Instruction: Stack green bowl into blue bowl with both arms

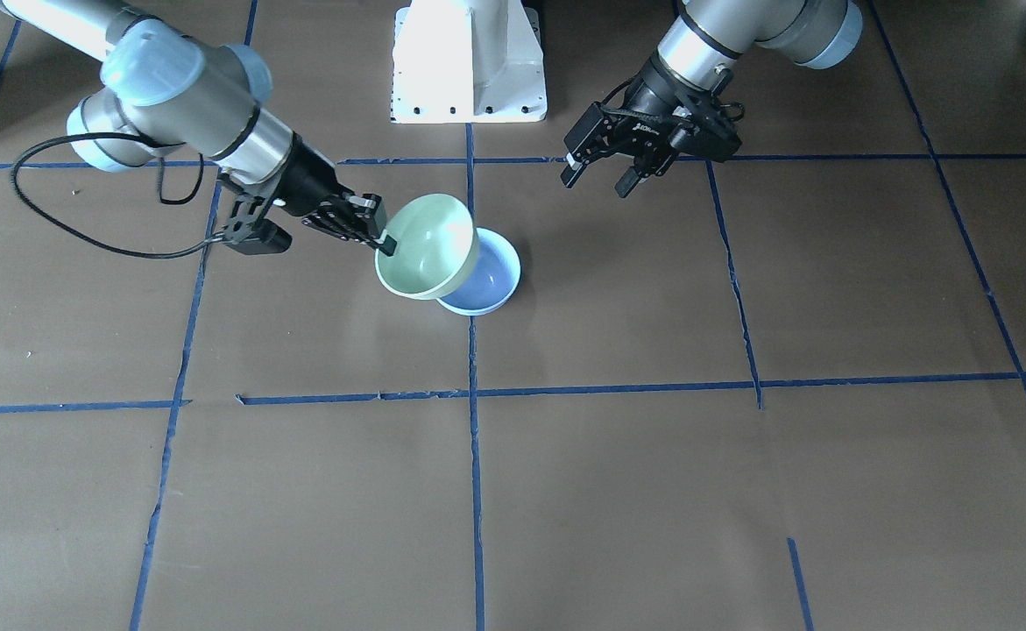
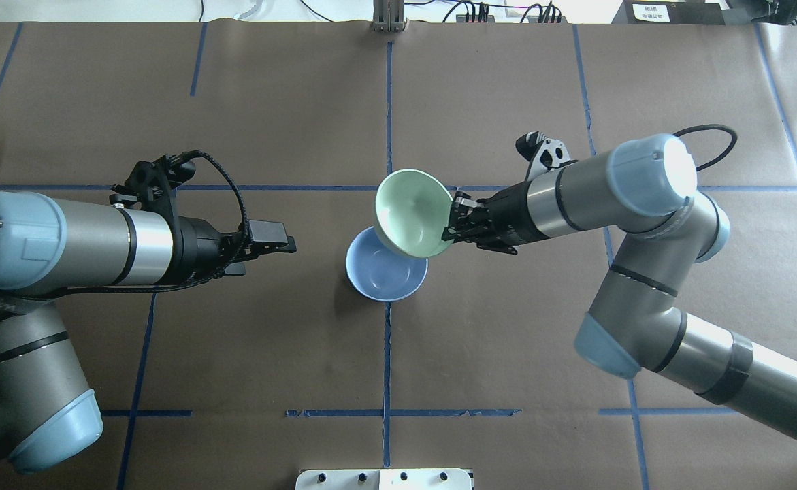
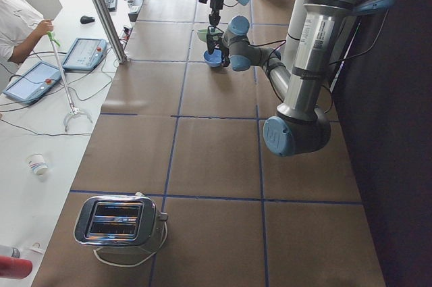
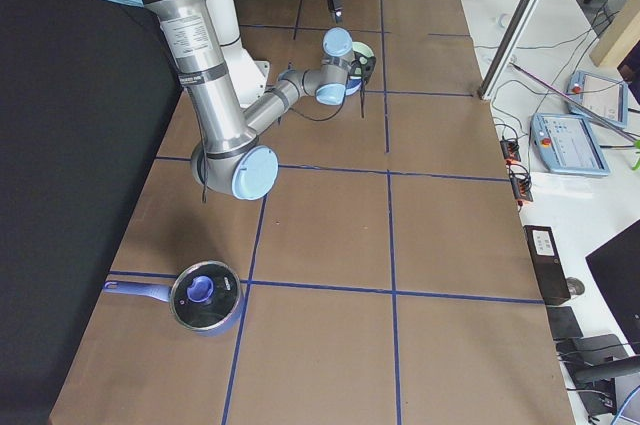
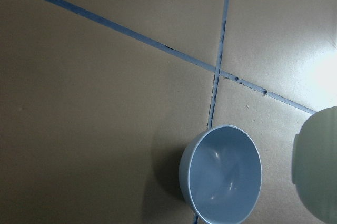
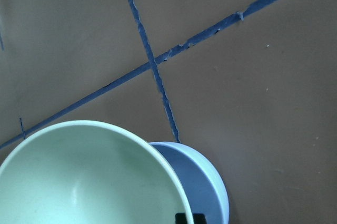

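Right gripper [image 2: 451,223] is clamped on the rim of the green bowl [image 2: 408,212] on the side nearest its own arm. This rim pinch suits a smooth, glossy wall that offers nothing else to hold. The bowl hangs off the table [image 2: 507,340], tilted with its mouth turned partly toward the gripper, probably because it is carried from a single point on its edge. It sits above the blue bowl [image 2: 386,273] and off to one side, covering only part of that bowl's rim in the overhead view. The wrist view likewise shows the blue rim peeking out from under the green one. The blue bowl rests upright on the table, on a line of tape [image 2: 386,354], with its mouth facing up to receive the other. Left gripper [image 1: 600,175] is parked well apart from both bowls, its fingers spread and holding nothing, which leaves room for the carry. By my reading the step in hand is the final alignment. The green bowl needs to be centred and levelled before release, or it may land on the blue rim and tip.
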`<state>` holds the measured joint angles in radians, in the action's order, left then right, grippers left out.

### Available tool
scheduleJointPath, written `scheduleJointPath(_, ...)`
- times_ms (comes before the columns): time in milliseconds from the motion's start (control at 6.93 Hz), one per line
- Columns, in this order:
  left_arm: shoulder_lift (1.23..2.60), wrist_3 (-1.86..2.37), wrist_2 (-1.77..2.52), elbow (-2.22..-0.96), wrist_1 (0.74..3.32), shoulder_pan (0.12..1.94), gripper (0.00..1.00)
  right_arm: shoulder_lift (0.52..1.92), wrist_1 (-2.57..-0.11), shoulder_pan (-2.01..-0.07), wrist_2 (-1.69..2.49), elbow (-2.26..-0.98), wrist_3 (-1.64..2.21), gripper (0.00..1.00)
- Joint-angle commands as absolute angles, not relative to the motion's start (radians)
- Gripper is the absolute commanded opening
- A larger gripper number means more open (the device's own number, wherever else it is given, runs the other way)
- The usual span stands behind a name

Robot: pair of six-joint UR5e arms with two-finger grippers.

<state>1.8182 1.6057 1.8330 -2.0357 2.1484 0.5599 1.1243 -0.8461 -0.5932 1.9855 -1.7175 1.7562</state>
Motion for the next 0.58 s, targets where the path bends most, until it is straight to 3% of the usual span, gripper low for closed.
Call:
scheduleJointPath(0,1.796,1.606,1.841,-2.048,2.149,0.574,1.00,1.085,-0.910,-0.540,1.911,-1.695,1.759,0.00)
scheduleJointPath(289,1.795,1.609,1.841,-2.048,2.149,0.574,1.00,1.081,-0.911,-0.534,1.898,-1.668,1.756,0.01)
scheduleJointPath(433,1.796,1.611,1.841,-2.048,2.149,0.574,1.00,1.081,-0.908,-0.493,1.861,-1.634,1.746,0.75)
